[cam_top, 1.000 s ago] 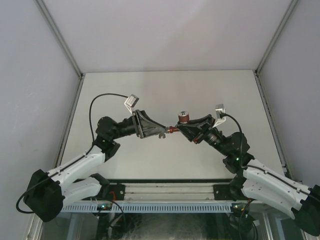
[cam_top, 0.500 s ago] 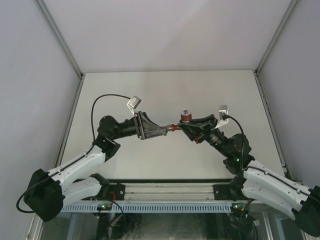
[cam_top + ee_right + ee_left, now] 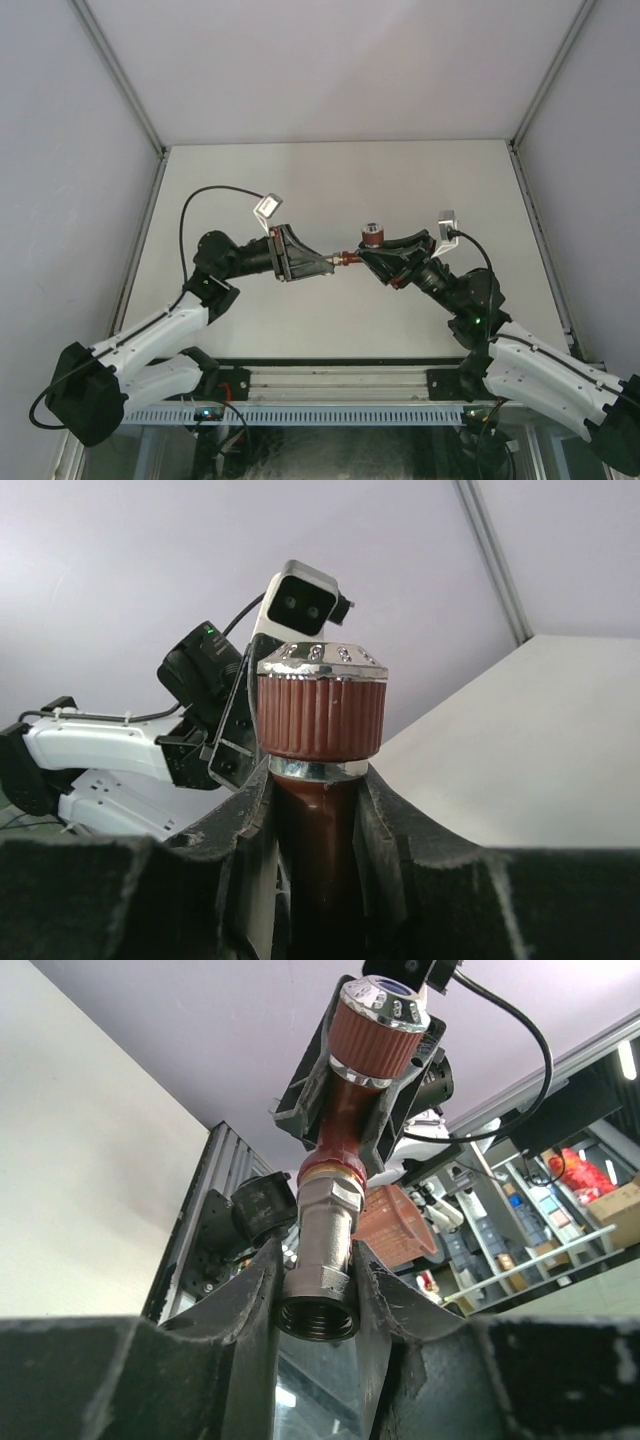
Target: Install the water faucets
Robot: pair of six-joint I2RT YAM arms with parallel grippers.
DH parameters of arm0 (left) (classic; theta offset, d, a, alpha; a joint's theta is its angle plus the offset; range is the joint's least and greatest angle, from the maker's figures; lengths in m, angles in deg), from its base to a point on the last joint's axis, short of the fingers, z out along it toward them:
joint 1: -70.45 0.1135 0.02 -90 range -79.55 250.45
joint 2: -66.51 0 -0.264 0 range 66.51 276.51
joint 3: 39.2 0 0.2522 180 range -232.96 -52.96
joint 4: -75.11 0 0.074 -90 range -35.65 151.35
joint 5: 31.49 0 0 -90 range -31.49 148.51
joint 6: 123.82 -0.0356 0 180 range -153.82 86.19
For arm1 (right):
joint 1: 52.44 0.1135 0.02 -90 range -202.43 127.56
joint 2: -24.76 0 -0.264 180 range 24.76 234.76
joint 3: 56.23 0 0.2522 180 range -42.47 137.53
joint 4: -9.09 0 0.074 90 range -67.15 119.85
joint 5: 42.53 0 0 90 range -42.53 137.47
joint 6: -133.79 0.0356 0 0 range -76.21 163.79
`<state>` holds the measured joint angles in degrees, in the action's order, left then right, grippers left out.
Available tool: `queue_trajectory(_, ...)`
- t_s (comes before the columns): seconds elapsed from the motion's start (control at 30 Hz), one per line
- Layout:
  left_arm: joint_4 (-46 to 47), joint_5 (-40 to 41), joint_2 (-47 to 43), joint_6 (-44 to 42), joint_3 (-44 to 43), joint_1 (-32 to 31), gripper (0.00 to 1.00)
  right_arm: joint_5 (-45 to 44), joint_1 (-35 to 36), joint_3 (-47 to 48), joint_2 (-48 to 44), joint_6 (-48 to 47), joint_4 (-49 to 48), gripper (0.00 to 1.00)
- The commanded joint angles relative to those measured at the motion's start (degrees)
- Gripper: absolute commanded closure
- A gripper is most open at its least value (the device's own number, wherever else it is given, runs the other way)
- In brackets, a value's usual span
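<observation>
Above the middle of the table, both grippers hold one water faucet between them. Its red-brown tap body with a ribbed knob stands upright between my right gripper's fingers, which are shut on it. A grey metal fitting with a threaded open end sits on the end of the tap body. My left gripper is shut on that fitting. In the top view the left gripper and right gripper meet tip to tip, with the faucet bridging them and its knob pointing away.
The white table lies below, walled by grey panels on three sides. A silver-grey rail carrying the arm bases runs along the near edge. The left arm's wrist camera shows behind the knob.
My left gripper stayed at the grey fitting and its jaws shut on it. My right gripper kept its hold on the tap body and barely shifted.
</observation>
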<state>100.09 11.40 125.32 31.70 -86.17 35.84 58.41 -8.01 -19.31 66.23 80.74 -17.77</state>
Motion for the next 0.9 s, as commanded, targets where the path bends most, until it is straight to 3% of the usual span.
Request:
queue_trajectory(0.0,2.5,1.4,-3.7,-5.7,-4.3,-0.1,1.00,1.7,-1.4,1.0,-1.1,3.7,3.6,0.72)
queue_trajectory(0.03,2.5,1.1,-4.0,-6.6,-4.3,-0.1,1.00,2.7,-2.0,1.5,-1.3,4.7,5.0,0.64)
queue_trajectory(0.17,2.6,0.4,-4.5,-8.2,-4.6,-0.1,1.00,7.3,-4.7,4.0,-1.5,7.6,11.2,0.49)
queue_trajectory(0.5,1.2,-3.7,-3.1,-8.7,-6.2,0.0,1.00,22.0,-10.3,6.2,-0.1,6.6,13.3,0.41)
queue_trajectory(0.57,-2.4,-4.0,-3.2,-11.1,-6.9,0.0,1.00,24.5,-11.1,7.0,0.4,6.9,13.8,0.46)
queue_trajectory(0.67,-8.0,-3.0,-4.7,-16.5,-7.8,0.0,1.00,26.5,-12.2,8.6,1.4,8.4,15.2,0.66)
queue_trajectory(0.73,-17.1,-0.3,-6.8,-23.4,-8.9,-0.2,1.00,26.7,-12.4,8.7,1.8,10.1,14.5,0.80)
queue_trajectory(0.87,-28.4,0.3,-7.7,-33.8,-11.5,-0.2,1.00,26.2,-12.4,8.7,2.2,15.6,11.9,0.97)
